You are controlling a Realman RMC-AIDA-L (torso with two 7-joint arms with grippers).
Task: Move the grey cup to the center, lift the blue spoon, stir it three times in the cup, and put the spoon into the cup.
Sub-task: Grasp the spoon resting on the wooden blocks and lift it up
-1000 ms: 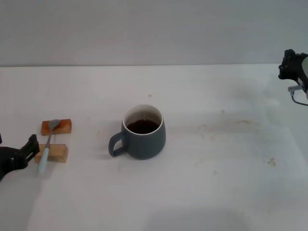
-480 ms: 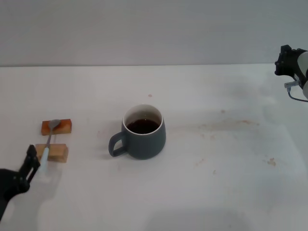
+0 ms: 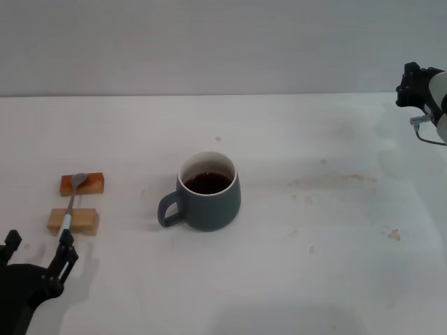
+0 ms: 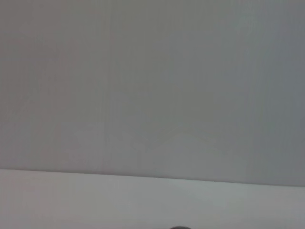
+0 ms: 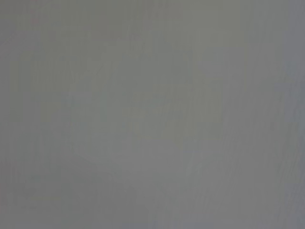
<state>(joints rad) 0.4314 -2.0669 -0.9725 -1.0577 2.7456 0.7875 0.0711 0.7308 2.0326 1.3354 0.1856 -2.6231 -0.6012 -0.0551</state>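
— White table [image 3: 335, 279] under a plain grey wall. What of the left gripper [image 3: 38, 257]?

— Low at the near left corner, partly cut off by the picture's edge. Two dark fingers [image 3: 68, 255] show with a clear gap between them, so the jaws stand apart and hold nothing. One finger overlaps the near tip of the blue spoon [image 3: 70, 206], hiding its end; I cannot tell whether they touch.

— And the spoon itself?

— Slim, pale blue handle, grey metal bowl. It lies across two small wooden blocks: bowl on the far, orange-brown block [image 3: 82, 183], handle over the nearer, paler block [image 3: 73, 221]. Its long axis runs near to far, bowl end pointing away from the robot.

— The grey cup [image 3: 207, 192]?

— Upright near the table's middle, well apart from the spoon. Squat, dark slate outside, white inside, dark brown liquid. Its loop handle points to the robot's left.

— The right gripper [image 3: 421, 94]?

— Raised at the far right edge, mostly cut off; whether its jaws are apart I cannot tell. The right wrist view shows only grey wall, the left one also a strip of white table.
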